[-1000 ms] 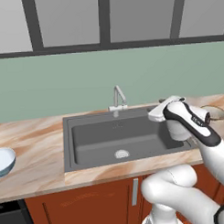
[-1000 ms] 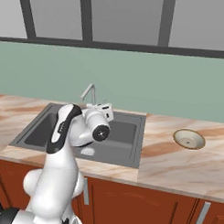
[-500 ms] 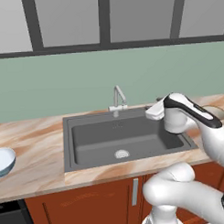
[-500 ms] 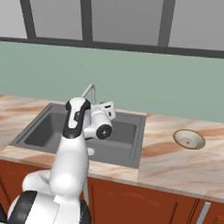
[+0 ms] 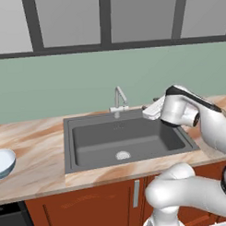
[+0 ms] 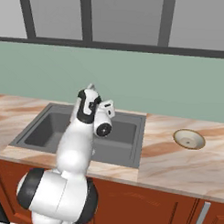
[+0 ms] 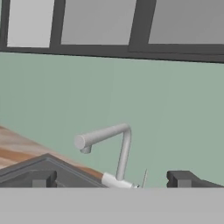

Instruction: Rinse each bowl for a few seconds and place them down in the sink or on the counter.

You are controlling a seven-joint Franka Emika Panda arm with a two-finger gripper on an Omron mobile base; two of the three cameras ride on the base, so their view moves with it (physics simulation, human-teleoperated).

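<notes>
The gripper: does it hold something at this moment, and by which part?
Nothing is held. The gripper is open and empty, facing the tap; both bowls rest on the counter.

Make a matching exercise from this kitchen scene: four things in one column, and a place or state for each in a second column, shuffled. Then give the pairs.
Things:
1. pale blue-white bowl
2. beige-tan bowl
3. tap
4. gripper

Places or states:
A. at the back rim of the sink
B. open, pointing toward the tap
C. on the counter left of the sink
D. on the counter right of the sink

Pairs: 1-C, 2-D, 3-A, 4-B
</notes>
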